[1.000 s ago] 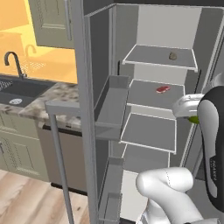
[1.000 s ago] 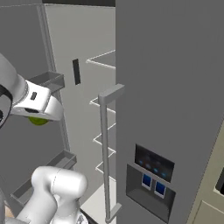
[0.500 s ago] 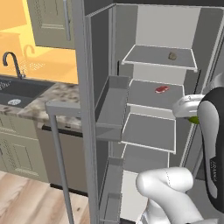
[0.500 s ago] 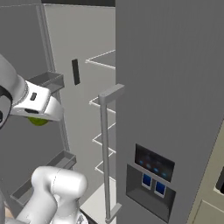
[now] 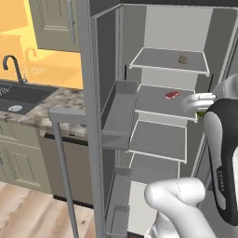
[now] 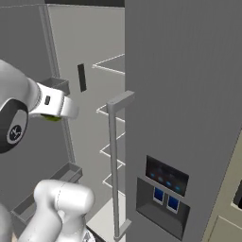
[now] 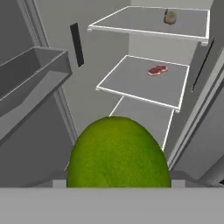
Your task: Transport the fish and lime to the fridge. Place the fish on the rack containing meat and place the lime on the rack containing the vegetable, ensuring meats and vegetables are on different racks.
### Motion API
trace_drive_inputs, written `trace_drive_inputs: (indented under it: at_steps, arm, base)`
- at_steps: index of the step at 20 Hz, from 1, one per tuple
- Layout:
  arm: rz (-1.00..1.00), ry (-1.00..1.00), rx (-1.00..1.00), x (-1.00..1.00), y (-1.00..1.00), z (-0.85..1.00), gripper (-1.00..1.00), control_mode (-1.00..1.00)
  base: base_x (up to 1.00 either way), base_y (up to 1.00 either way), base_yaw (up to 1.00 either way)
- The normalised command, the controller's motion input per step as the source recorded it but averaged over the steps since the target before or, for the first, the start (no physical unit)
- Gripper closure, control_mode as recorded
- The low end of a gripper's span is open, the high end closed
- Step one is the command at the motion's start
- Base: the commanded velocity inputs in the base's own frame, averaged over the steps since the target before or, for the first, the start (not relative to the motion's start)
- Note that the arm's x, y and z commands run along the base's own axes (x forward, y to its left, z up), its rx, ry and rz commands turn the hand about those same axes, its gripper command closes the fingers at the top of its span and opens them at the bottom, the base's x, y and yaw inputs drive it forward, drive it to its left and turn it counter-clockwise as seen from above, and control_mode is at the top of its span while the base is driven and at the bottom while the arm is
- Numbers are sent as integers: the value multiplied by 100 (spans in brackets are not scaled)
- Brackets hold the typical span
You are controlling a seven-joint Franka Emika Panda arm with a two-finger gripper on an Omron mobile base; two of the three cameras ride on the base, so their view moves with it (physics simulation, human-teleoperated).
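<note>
We face the fridge (image 5: 153, 69) with its left door swung open, the dispenser panel (image 6: 163, 191) on the closed right door. Inside, the rack containing the vegetable (image 7: 131, 21) sits topmost, and the rack containing meat (image 7: 131, 78) lies just below it. Our gripper (image 5: 201, 106) hangs in front of the open compartment at about the height of the second shelf, closed around the lime (image 7: 118, 153), which bulges large and green in the hand view. The meat (image 7: 157, 70) lies toward the back of its rack. The vegetable (image 7: 169, 17) rests near the middle of the top rack.
</note>
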Motion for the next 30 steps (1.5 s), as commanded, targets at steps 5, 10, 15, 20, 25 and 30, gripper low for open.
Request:
trace_drive_inputs:
  at_steps: [5,10,15,20,25,30]
  arm:
    - [-7,-26,-1,18,-1,23,100,-100]
    - [-10,-7,0,12,-12,49,100,-100]
    - [-5,-7,1,11,-10,55,100,-100]
    - [-1,-4,1,42,-17,18,100,-100]
    - [-1,-3,0,61,-9,0,100,-100]
    - [-5,0,0,76,0,0,100,-100]
  base:
    - [0,0,0]
    - [0,0,0]
    - [0,0,0]
    - [0,0,0]
    - [0,0,0]
    - [0,0,0]
